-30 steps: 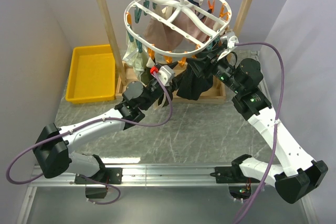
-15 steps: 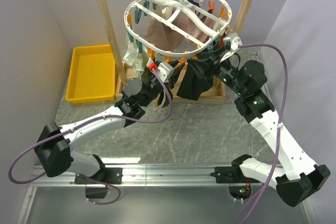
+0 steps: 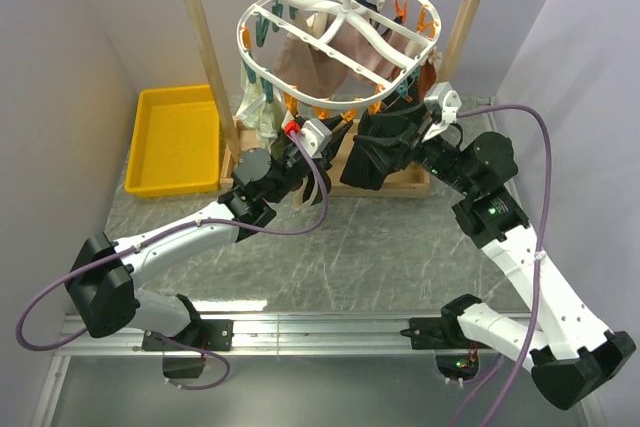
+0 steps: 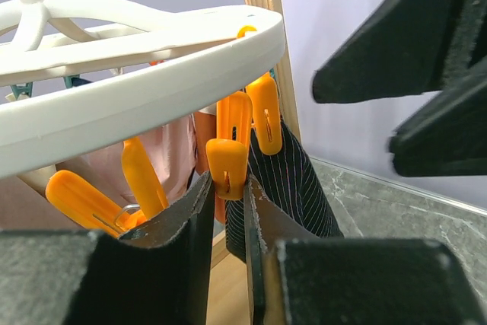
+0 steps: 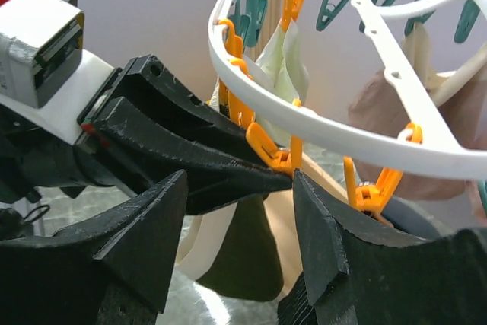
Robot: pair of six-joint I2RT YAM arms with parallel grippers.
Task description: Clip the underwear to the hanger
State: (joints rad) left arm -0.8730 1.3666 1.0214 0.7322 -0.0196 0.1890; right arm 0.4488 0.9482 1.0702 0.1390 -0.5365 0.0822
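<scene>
Lilac wall [image 4: 319, 20]; clip [image 4: 227, 169] seemingly between fingers [image 4: 183, 234]

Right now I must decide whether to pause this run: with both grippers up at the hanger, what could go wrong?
1. The right gripper is open, so it does not hold the underwear; if the orange clip has not bitten the fabric, the underwear may drop.
2. The left gripper seems pinched on that clip; a pull could tilt the hanger.
3. The black striped garment hangs beside it and might get caught.
</scene>
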